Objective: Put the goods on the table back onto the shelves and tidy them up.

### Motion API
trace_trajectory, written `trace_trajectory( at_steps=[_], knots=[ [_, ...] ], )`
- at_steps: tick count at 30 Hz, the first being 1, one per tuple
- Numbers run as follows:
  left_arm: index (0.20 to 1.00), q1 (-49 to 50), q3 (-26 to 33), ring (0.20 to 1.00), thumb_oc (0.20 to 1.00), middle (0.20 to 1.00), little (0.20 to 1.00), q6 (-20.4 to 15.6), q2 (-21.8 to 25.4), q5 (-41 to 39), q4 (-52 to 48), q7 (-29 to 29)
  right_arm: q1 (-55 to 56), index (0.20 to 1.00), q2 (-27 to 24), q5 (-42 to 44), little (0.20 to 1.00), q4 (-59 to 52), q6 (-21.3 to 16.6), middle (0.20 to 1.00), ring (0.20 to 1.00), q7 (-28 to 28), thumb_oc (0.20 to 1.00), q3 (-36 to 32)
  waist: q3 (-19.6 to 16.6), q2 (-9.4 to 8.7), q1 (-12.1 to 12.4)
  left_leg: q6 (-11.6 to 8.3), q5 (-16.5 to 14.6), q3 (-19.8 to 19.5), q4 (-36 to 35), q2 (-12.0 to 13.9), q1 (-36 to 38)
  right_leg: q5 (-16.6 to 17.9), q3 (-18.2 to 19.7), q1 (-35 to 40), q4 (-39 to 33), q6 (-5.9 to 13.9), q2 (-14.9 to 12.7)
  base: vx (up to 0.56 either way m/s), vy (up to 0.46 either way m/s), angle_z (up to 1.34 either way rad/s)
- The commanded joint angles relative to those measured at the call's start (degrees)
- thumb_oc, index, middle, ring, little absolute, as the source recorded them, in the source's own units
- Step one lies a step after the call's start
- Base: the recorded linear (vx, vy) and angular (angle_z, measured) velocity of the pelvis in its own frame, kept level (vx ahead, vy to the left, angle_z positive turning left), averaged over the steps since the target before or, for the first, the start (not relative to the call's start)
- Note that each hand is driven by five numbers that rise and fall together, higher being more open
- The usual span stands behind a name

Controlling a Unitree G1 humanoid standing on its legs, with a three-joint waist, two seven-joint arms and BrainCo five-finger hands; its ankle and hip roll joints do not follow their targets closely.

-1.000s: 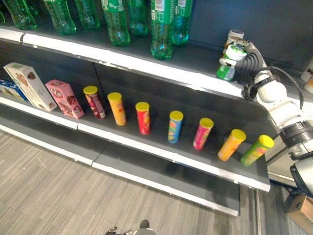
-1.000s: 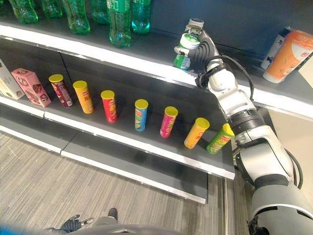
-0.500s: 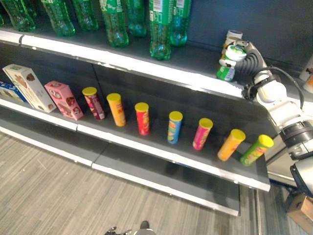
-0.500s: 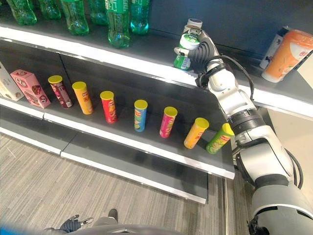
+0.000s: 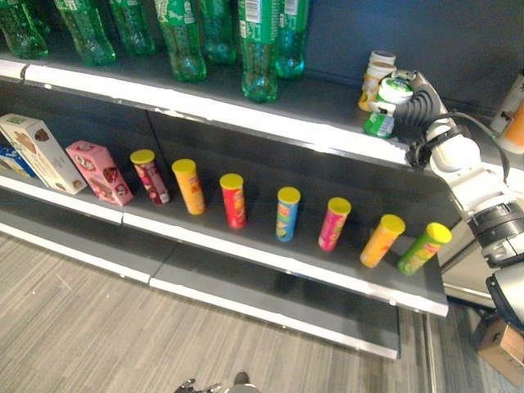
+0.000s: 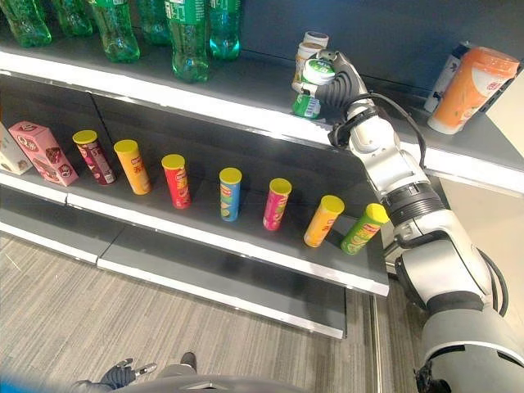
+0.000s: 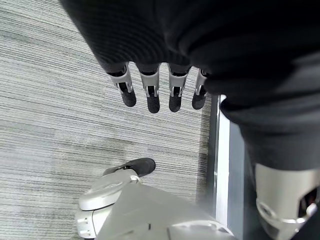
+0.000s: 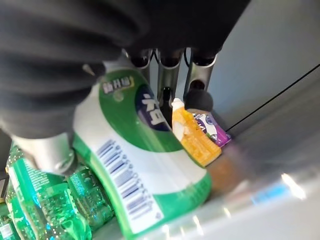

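1. While my right hand [image 6: 340, 82] is up at the top shelf [image 6: 246, 106], its fingers are clamped round a green and white bottle [image 6: 309, 87], which I hold just over the shelf's near edge, tilted a little, beside a small pale jar [image 6: 308, 47] that stands farther back.
2. In my judgement the step in hand is setting the bottle down. I should bring it upright first, lower it until its base sits flat on the shelf board, and keep it clear of the jar so nothing gets knocked.
3. I should let go only once it stands by itself, then draw the fingers straight back, since the bottle is top-heavy in my grip and so near the edge that it could tip off.
4. My left hand [image 7: 160, 92] hangs low over the floor [image 7: 60, 100], fingers straight and apart, holding nothing.
5. On the shelf below, the row of tall snack cans [image 5: 287, 213] stands in a line, with a pink box [image 5: 98, 170] at its left end. Green soda bottles [image 5: 258, 45] crowd the top shelf to the left, and an orange pouch [image 6: 467, 78] leans at the far right.
6. Against a second ago, the whole view has shifted, so the camera moved. The bottle sits in the same grip, at much the same spot by the jar.
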Motion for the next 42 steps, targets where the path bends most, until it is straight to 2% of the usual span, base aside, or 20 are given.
trace_trajectory(
  at_steps=[1, 32, 33, 34, 35, 42],
  knots=[
    [1.000, -1.8, -2.1, 1.000, 1.000, 1.000, 1.000, -0.4, 1.0, -0.5, 1.7, 1.1, -3.3, 0.200, -1.6, -0.7, 0.200, 1.1, -1.0, 0.200, 0.200, -0.3, 0.200, 5.0, -1.1, 0.42, 0.7, -4.47, -0.2, 3.2, 2.6, 4.8, -0.2, -0.1, -0.5, -2.3, 2.7, -0.84, -0.7, 0.00, 0.000, 0.00],
    [1.000, -1.6, -1.4, 1.000, 1.000, 1.000, 1.000, -0.4, 1.5, -0.1, 2.2, 1.3, -3.3, 0.200, 2.7, -2.9, 0.200, 3.2, -0.3, 0.200, 0.200, -0.1, 0.200, 6.0, -1.3, 0.31, 1.6, -4.03, -0.4, 3.6, 1.6, 4.1, 0.9, 0.7, -0.2, -2.4, 2.5, -0.49, -1.0, 0.00, 0.000, -0.01],
    [1.000, -1.5, -1.3, 1.000, 1.000, 1.000, 1.000, -0.4, 1.5, 0.0, 2.2, 1.3, -3.1, 0.407, 2.7, -3.0, 0.407, 3.5, -0.2, 0.407, 0.407, -0.1, 0.407, 5.9, -1.3, 0.37, 1.6, -4.04, -0.4, 3.5, 1.5, 4.1, 0.8, 0.8, -0.2, -2.4, 2.6, -0.49, -1.1, 0.00, 0.000, 0.00],
    [1.000, -1.4, -1.3, 1.000, 1.000, 1.000, 1.000, -0.3, 1.5, 0.0, 2.3, 1.4, -3.1, 0.551, 2.7, -3.0, 0.551, 3.8, -0.2, 0.551, 0.551, -0.2, 0.551, 5.8, -1.2, 0.41, 1.6, -4.06, -0.3, 3.4, 1.5, 4.0, 0.8, 0.8, -0.2, -2.4, 2.5, -0.47, -1.1, 0.00, 0.000, 0.00],
    [1.000, -1.3, -1.3, 1.000, 1.000, 1.000, 1.000, -0.3, 1.5, 0.1, 2.3, 1.4, -2.9, 1.000, 2.5, -2.9, 1.000, 4.0, -0.1, 1.000, 1.000, -0.3, 1.000, 5.6, -1.2, 0.47, 1.6, -4.05, -0.3, 3.4, 1.4, 4.0, 0.7, 0.8, -0.3, -2.4, 2.5, -0.44, -1.1, 0.00, 0.000, 0.00],
    [1.000, -1.0, -1.0, 1.000, 1.000, 1.000, 1.000, -0.2, 1.6, 0.0, 2.4, 1.4, -3.8, 1.000, 1.3, -3.0, 1.000, 3.4, -0.1, 1.000, 1.000, -0.7, 1.000, 5.4, -1.4, 0.53, 1.5, -4.01, -0.4, 3.4, 1.3, 3.9, 1.0, 0.9, -0.6, -2.3, 2.7, -0.35, -1.3, 0.00, 0.001, 0.00]
  ],
)
